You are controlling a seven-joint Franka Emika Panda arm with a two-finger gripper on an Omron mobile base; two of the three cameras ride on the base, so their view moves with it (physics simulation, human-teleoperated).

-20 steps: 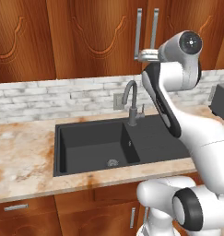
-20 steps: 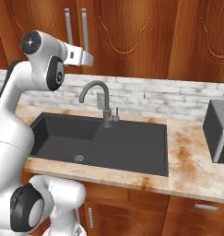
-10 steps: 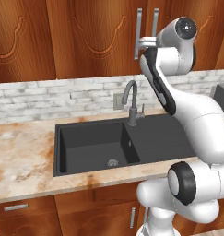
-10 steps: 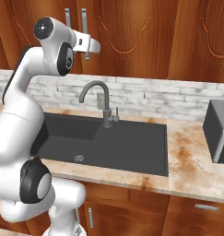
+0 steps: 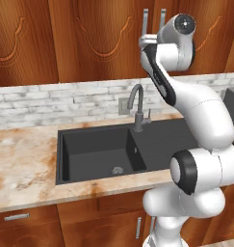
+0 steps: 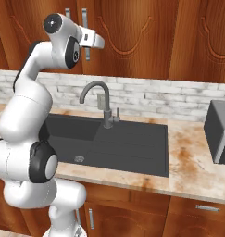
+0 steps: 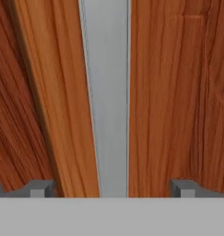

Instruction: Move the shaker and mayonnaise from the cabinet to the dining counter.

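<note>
In the left base view, the white arm reaches up to the cabinet (image 5: 89, 38), whose doors are shut. The hand is up against two silver bar handles (image 5: 146, 24) where the doors meet. Below are a black sink (image 5: 97, 152), a grey faucet (image 5: 136, 107), a brick wall strip and a marble counter (image 5: 22, 164) with bare room on the left.

In the right base view, the hand sits at the same handles (image 6: 84, 21). A dark box (image 6: 219, 132) stands on the counter at the far right. The faucet (image 6: 102, 102) is well below the hand.

In the hand view, the gripper (image 7: 113, 188) is spread wide and holds nothing. One silver handle (image 7: 107, 97) runs straight up between the two fingertips (image 7: 39, 188), with wood on both sides. No writing can be seen anywhere.
</note>
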